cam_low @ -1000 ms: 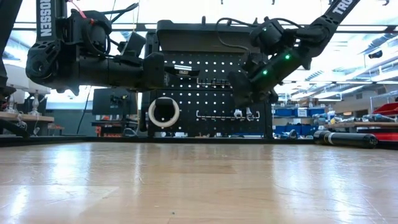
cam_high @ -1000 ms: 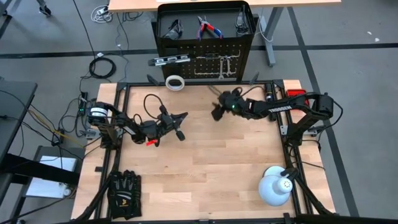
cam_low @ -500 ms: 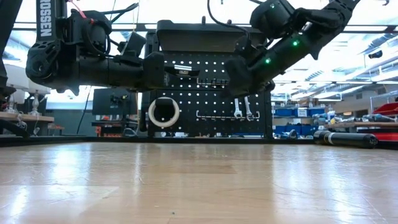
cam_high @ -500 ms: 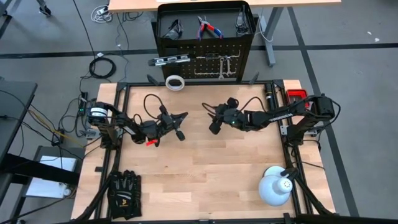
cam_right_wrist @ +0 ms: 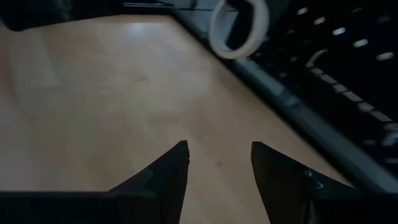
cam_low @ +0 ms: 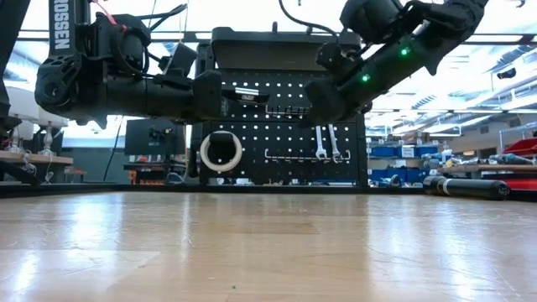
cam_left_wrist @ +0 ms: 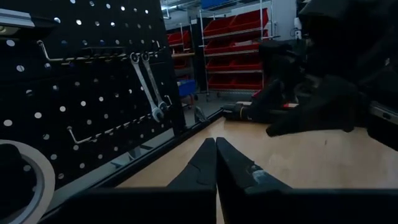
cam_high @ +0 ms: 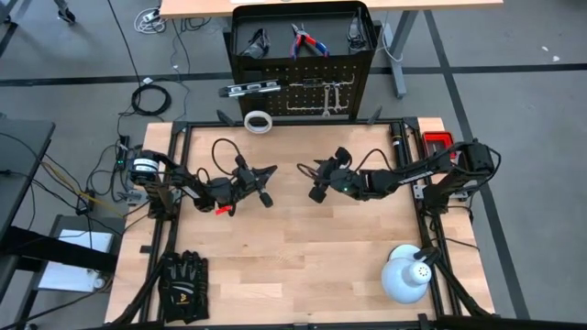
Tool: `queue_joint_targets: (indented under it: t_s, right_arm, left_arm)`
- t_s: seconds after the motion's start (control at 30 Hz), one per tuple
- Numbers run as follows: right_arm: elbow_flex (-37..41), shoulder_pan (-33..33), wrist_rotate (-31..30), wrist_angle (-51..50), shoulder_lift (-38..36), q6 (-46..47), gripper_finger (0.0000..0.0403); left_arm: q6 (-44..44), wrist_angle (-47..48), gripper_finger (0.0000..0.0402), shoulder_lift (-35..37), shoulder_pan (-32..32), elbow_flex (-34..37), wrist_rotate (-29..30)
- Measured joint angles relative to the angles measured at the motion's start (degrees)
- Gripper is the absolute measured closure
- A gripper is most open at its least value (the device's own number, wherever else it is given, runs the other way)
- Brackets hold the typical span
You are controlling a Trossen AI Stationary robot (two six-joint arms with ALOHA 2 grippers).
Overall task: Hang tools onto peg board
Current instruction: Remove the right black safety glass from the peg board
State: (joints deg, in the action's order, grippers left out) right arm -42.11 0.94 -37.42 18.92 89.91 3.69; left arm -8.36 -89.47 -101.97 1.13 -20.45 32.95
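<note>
High view: right claw (cam_high: pixel 315 182) hovered mid-bench, fingers parted, empty; peg board (cam_high: pixel 303 92) stood beyond the far edge. Left claw (cam_high: pixel 265 186) clenched, empty.

Low view: wrenches (cam_low: pixel 325 141) and tape roll (cam_low: pixel 221 152) hung on it.

Right wrist view: tape roll ahead, nearer the left arm.

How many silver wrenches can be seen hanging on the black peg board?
2. Both silver wrenches hang side by side from one pale hook on the upright black peg board, right of its middle: one on the left, the other beside it. None seems hidden.
</note>
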Motion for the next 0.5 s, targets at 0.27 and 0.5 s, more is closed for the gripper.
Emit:
queue_joint_targets:
  t_s: [0.27, 0.5]
  right_arm:
    - [-8.7, -5.5, -3.1, -10.1, -2.1, -4.5, 0.0238]
    - [-25.0, -6.1, -3.5, -34.7, -2.1, -3.5, 0.0238]
  left_arm:
    - [-0.2, 2.2, 0.0402, 0.0, 0.9, 0.0, 0.0]
    - [1.3, 2.9, 0.0402, 0.0, 1.5, 0.0, 0.1]
